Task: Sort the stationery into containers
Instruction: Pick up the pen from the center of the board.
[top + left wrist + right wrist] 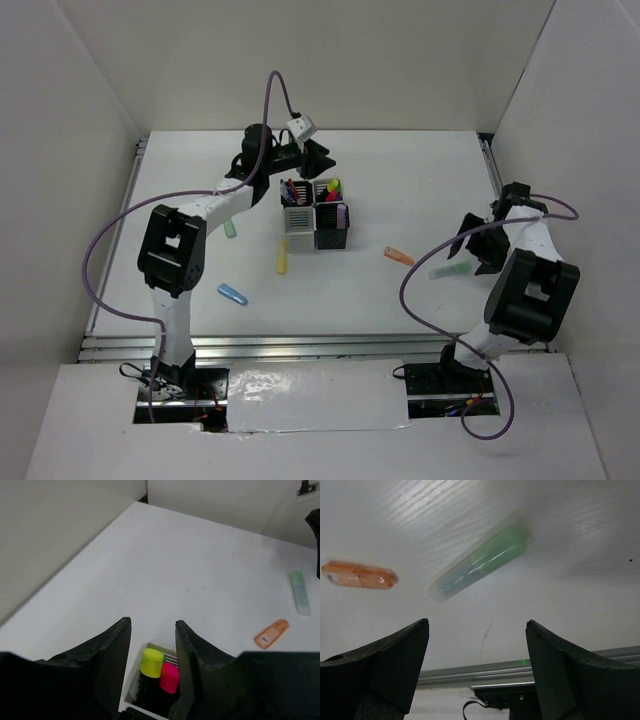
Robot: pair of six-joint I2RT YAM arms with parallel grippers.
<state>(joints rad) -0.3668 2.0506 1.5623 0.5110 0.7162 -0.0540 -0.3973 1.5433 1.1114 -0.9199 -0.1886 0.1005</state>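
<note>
Green marker (479, 562), orange marker (359, 575) nearby, lies before wide-apart right hand (477, 624); left hand (153, 622) apart above cups (298, 222)

Table (570, 540): white, matt, faint streaked grain. Green marker (480, 562), orange marker (359, 575): translucent smooth plastic, slight sheen. Fingers (385, 665) of right gripper (476, 624), lower corners: black, matt, rough plastic. Yellow cap (151, 661), pink cap (169, 677): smooth, satin plastic.

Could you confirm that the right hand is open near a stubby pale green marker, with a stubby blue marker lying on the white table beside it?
Not quite: beside the stubby pale green marker lies a stubby orange marker, not a blue one, as the right wrist view shows. The rest holds: the right hand is open nearby, and both markers lie on the white table.
</note>
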